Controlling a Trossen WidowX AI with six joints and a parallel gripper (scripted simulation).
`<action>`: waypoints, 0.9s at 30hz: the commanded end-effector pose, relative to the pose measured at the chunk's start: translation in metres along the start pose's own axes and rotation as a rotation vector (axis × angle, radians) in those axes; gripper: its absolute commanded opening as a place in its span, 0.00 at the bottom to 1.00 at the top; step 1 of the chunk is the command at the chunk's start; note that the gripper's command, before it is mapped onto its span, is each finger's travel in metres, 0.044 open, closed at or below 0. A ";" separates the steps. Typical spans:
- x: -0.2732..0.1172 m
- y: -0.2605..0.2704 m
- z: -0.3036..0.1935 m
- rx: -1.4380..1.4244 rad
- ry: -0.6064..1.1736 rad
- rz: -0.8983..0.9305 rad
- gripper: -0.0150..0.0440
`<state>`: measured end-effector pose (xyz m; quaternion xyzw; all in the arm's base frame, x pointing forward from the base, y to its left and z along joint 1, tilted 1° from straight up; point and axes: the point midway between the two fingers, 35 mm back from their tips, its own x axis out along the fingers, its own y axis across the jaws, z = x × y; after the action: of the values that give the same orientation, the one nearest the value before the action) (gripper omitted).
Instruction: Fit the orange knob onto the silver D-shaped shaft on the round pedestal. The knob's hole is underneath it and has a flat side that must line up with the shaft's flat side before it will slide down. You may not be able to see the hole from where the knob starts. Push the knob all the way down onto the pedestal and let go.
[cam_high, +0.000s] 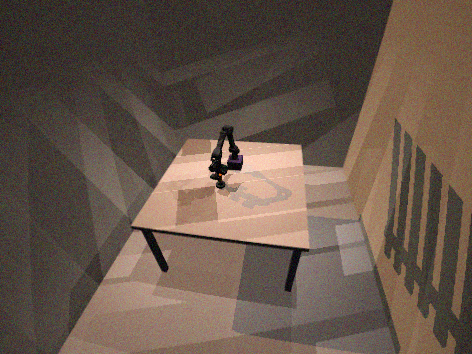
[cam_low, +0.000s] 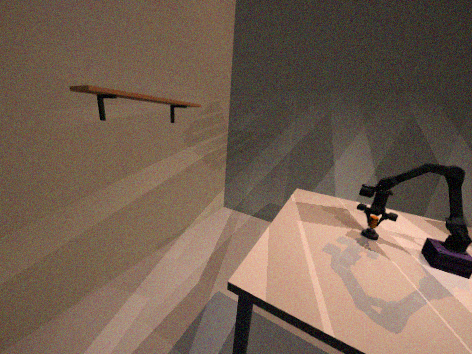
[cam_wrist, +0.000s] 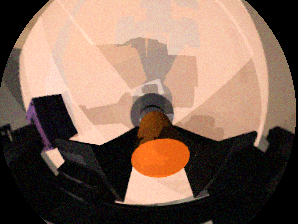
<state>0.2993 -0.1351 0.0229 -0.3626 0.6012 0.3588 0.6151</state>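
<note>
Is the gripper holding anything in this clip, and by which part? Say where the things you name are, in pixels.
The gripper (cam_high: 220, 175) (cam_low: 375, 223) (cam_wrist: 156, 129) holds the orange knob (cam_high: 220, 174) (cam_low: 374, 220) (cam_wrist: 160, 158) by its sides; exact contact is unclear.

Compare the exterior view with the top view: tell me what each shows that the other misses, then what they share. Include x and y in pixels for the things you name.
Only the exterior view shows the wooden wall shelf (cam_low: 135, 96) on its two dark brackets.

Only the top view shows the table's whole top, with two dark front legs below it; the exterior view cuts the table off at its edge.

Both show the table (cam_high: 260, 225) (cam_low: 280, 260), the black arm on its purple base block (cam_high: 235, 165) (cam_low: 445, 261), and the orange knob (cam_high: 220, 175) (cam_low: 373, 221) in the jaws above the round pedestal (cam_high: 220, 185) (cam_low: 370, 234).
</note>
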 end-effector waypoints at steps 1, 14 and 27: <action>-0.002 -0.002 0.000 -0.024 0.003 -0.006 0.25; 0.001 0.001 -0.001 -0.024 0.003 -0.005 0.25; 0.003 0.001 -0.001 -0.024 0.003 -0.005 0.25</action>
<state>0.2965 -0.1342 0.0200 -0.3685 0.5977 0.3646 0.6116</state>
